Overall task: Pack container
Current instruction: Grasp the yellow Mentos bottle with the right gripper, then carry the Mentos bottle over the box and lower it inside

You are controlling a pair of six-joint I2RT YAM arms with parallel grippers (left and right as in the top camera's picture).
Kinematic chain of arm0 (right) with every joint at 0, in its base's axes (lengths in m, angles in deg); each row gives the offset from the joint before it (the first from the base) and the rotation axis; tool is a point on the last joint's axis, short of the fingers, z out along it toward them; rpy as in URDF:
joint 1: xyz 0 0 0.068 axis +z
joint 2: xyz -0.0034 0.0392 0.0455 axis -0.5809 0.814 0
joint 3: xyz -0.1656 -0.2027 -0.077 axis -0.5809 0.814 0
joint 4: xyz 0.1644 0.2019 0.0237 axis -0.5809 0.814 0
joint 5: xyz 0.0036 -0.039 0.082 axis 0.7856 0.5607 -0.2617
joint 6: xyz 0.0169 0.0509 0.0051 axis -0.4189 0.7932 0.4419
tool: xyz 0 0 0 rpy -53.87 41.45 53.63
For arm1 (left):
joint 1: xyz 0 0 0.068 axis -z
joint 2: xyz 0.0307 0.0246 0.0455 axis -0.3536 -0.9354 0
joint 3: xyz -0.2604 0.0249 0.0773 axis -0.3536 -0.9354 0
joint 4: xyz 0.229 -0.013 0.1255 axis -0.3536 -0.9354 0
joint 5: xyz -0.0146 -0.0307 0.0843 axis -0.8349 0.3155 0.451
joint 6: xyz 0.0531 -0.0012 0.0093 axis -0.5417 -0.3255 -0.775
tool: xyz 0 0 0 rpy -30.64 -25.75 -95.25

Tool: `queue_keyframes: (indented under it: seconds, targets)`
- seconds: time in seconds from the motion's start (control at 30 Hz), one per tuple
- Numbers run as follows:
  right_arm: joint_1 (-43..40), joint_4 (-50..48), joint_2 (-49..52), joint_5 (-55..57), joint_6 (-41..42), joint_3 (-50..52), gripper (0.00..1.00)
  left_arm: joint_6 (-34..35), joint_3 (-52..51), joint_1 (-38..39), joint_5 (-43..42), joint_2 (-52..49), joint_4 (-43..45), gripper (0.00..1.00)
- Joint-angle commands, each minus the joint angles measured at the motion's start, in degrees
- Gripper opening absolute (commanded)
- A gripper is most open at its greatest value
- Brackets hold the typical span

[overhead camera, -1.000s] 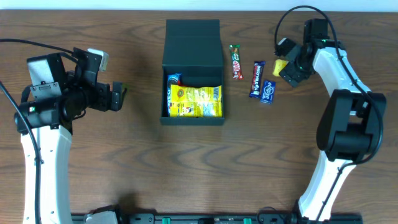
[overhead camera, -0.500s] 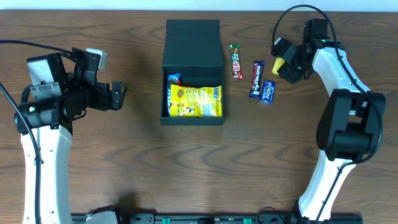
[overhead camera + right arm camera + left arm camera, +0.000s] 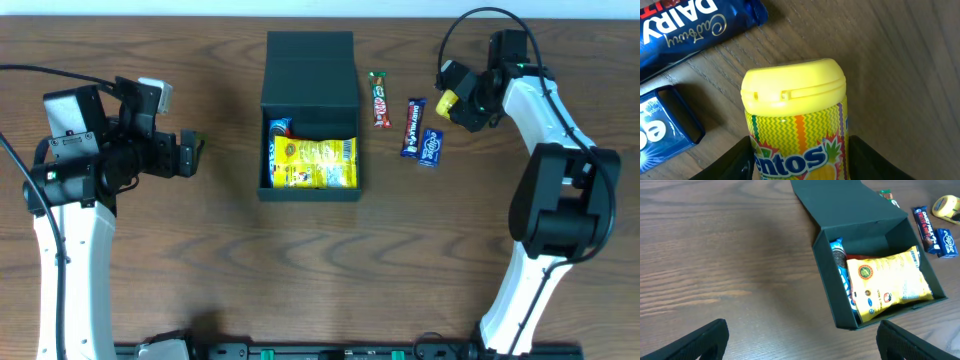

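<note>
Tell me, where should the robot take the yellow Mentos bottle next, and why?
Probably swing it left toward the open black box. The right gripper is shut on the Mentos bottle, and the box seems to have free room behind the yellow snack bag.

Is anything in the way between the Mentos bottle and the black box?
Yes: the Dairy Milk bar, blue packet and KitKat lie flat on the table between the Mentos bottle and the container.
</note>
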Motion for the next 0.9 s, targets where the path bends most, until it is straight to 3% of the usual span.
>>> queue_keyframes:
  seconds: [0.0, 0.5, 0.6, 0.7, 0.87]
  targets:
    - [0.02, 0.96, 1.44, -0.74, 2.1, 0.42, 0.45, 0.24, 0.17, -0.15, -0.07, 0.44, 0.02, 0.95]
    - [2.89, 0.44, 1.44, -0.7, 5.16, 0.39, 0.22, 0.44, 0.17, -0.13, -0.09, 0.44, 0.04, 0.96]
    - [3.85, -0.61, 1.44, -0.7, 8.55, 0.39, 0.15, 0.46, 0.17, -0.13, -0.09, 0.44, 0.04, 0.95]
    - [4.66, -1.84, 1.31, -0.7, 12.76, 0.2, 0.01, 0.46, 0.17, -0.13, -0.09, 0.44, 0.04, 0.95]
    - [6.21, -1.95, 0.37, -0.72, 20.92, -2.71, 0.01, 0.44, 0.17, -0.13, -0.09, 0.44, 0.04, 0.96]
